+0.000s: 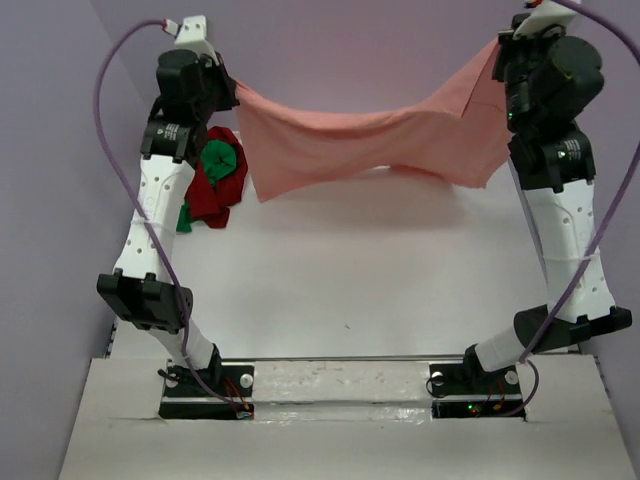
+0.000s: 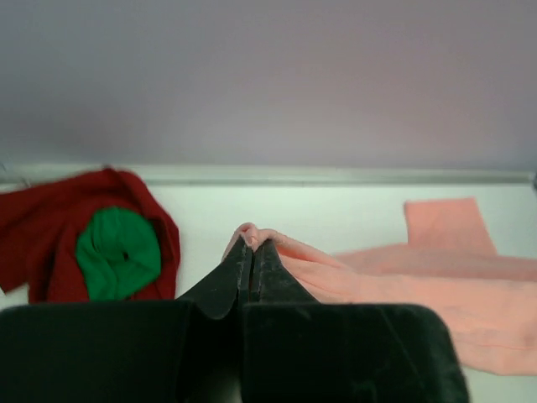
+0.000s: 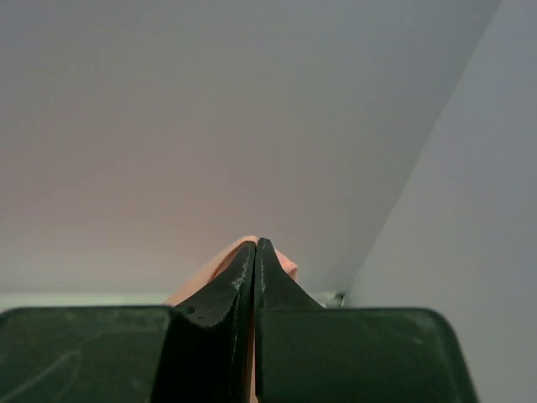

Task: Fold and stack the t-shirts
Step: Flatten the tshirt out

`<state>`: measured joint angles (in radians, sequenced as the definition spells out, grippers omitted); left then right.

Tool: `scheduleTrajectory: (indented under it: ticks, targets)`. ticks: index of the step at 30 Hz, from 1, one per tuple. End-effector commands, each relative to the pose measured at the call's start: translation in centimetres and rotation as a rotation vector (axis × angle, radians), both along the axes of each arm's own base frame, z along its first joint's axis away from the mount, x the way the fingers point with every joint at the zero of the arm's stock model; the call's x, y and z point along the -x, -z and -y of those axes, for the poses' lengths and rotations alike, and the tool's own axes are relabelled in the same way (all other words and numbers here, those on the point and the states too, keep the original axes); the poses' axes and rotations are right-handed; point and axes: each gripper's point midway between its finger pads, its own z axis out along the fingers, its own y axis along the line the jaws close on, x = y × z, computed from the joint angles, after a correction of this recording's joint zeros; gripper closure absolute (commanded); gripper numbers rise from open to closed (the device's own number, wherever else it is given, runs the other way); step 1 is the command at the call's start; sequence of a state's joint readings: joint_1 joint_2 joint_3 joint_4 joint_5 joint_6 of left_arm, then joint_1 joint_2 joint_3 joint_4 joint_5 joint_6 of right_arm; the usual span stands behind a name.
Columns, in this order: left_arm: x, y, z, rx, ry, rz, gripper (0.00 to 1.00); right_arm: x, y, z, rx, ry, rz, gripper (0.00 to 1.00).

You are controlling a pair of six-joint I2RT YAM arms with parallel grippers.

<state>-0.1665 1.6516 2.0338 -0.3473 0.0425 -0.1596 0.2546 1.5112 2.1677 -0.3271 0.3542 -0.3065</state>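
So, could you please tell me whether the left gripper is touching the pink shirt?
Touching. The left wrist view shows the left gripper shut on a fold of the pink shirt, cloth bulging out at its tips.

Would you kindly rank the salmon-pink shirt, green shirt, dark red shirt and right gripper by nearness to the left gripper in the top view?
1. Salmon-pink shirt: pinched in the left gripper.
2. Green shirt and dark red shirt: bundled together at the left side, too close to call.
3. Right gripper: far right.
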Motion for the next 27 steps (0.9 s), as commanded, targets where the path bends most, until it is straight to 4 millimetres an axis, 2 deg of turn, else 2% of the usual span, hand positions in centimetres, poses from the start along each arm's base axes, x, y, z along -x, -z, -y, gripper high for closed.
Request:
scheduleTrajectory:
  ticks: [1,3,4,6,7,9,10,11,12,13,14,15,16,19,22,27]
  targets:
    - [1.2,3.4,1.1,0.011,0.016,-0.043,1.0,0.3,5.5,-2.7,-0.044,-0.047,-0.151,1.0]
    - [2.1,2.9,1.1,-0.012,0.011,-0.036,1.0,1.3,5.2,-3.1,-0.018,-0.031,-0.147,1.0]
    - [3.1,1.3,0.7,-0.01,-0.003,-0.003,1.0,2.1,3.9,-3.3,-0.003,-0.021,-0.128,1.0]
    - [3.9,-0.8,0.1,-0.006,-0.024,0.045,1.0,2.2,2.8,-3.2,0.012,-0.018,-0.108,1.0]
    - [4.0,-2.8,0.1,-0.004,-0.024,0.074,1.0,1.8,1.7,-3.0,0.043,0.004,-0.089,1.0]
    - [3.7,-4.6,0.2,-0.008,-0.019,0.095,1.0,1.0,0.8,-3.0,0.044,0.028,-0.07,1.0]
    - [3.2,-6.2,0.3,-0.005,-0.018,0.114,1.0,-0.7,1.3,-4.0,0.071,0.009,-0.084,1.0]
    - [2.9,-7.2,0.4,-0.003,-0.014,0.131,1.0,-0.5,-0.2,-4.0,0.06,0.005,-0.045,1.0]
    - [2.6,-7.7,0.7,-0.003,-0.003,0.139,1.0,-1.1,-0.5,-4.4,0.06,-0.001,-0.036,1.0]
    - [3.6,-10.7,0.4,0.012,-0.005,0.2,1.0,-1.7,-0.6,-4.4,0.064,0.001,-0.031,1.0]
    - [1.7,-9.7,0.8,0.006,-0.005,0.175,1.0,-3.6,0.4,-5.1,0.086,0.006,-0.054,1.0]
    - [1.5,-9.9,1.4,0.008,0.027,0.177,1.0,-3.6,-0.7,-4.7,0.077,0.009,-0.021,1.0]
    - [1.6,-10.8,1.4,0.017,0.03,0.206,1.0,-4.2,-0.6,-4.7,0.079,0.005,-0.02,1.0]
    - [-0.1,-9.0,1.6,0.023,0.053,0.174,1.0,-5.8,0.4,-4.5,0.085,0.003,-0.036,1.0]
    - [-1.3,-6.6,1.2,-0.001,0.029,0.116,1.0,-5.8,0.5,-3.6,0.08,0.013,-0.039,1.0]
    - [-2.1,-6.0,0.9,-0.009,0.008,0.111,1.0,-5.0,-1.1,-2.4,0.066,0.035,0.006,1.0]
